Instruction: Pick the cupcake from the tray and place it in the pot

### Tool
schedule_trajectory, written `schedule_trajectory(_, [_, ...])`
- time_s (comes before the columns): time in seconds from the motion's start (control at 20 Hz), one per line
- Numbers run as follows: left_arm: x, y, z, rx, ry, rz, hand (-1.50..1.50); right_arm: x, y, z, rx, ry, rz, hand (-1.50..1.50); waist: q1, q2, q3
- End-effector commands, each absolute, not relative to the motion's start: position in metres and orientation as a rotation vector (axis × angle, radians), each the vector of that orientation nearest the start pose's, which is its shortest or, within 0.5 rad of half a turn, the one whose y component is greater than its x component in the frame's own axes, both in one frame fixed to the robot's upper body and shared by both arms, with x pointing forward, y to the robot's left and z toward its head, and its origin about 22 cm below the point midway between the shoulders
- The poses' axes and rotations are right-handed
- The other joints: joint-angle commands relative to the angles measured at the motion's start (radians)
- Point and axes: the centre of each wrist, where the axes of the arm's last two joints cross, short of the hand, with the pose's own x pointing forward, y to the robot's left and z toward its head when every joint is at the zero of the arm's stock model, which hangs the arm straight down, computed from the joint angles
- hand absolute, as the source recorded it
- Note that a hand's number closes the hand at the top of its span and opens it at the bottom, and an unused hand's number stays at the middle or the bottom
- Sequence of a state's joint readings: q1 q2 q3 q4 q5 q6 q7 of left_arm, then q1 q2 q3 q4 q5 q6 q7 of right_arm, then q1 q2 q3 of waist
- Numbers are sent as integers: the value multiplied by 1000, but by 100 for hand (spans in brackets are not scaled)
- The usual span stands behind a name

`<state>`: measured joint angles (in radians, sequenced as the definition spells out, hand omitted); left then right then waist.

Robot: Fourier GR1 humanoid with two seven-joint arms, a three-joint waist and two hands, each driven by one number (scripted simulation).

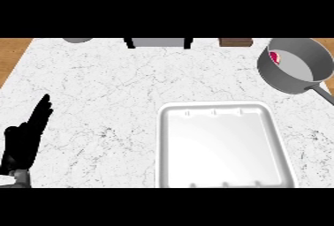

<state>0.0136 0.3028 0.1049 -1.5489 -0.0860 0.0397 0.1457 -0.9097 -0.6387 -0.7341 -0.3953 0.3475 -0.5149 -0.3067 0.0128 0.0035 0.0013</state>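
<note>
White tray (225, 148) is the landmark, sitting on the marble-patterned bench (111, 84) at the near edge, right of centre. The tray's inside shows only its plain white floor, with small notches along its near and far rims.

Left robot hand (23, 141) is well to the left of the tray, at the near left edge of the view. Fingers are straight and point up and away; it holds nothing and touches nothing on the bench. A bit of grey forearm (20, 176) shows just under it. Right robot hand does not show.

Beyond the tray and to its right, well apart from it, stands the grey pot (287, 73), tilted-looking from this angle, with its handle (323, 93) running toward the right edge. The cupcake (274, 57) is inside the pot, against the left inner wall; only a small pink-red patch of it shows.

Farther still from the tray, along the far bench edge: a grey round object (78, 40) at far left, cut off by the view; a grey box-like thing with dark sides (158, 42) straight beyond the tray's left part; a small brown block (235, 42) beyond the tray's right part, just left of the pot. Wood-coloured strips (13, 53) show past the bench on the left side.
</note>
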Motion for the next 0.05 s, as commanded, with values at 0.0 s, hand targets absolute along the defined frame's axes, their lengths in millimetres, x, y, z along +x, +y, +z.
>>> schedule_trajectory(0.0, [220,332,21,444,-1373,-144,0,374,-458,114,-1116,-1589,-494,-150,-16,-9,-2])
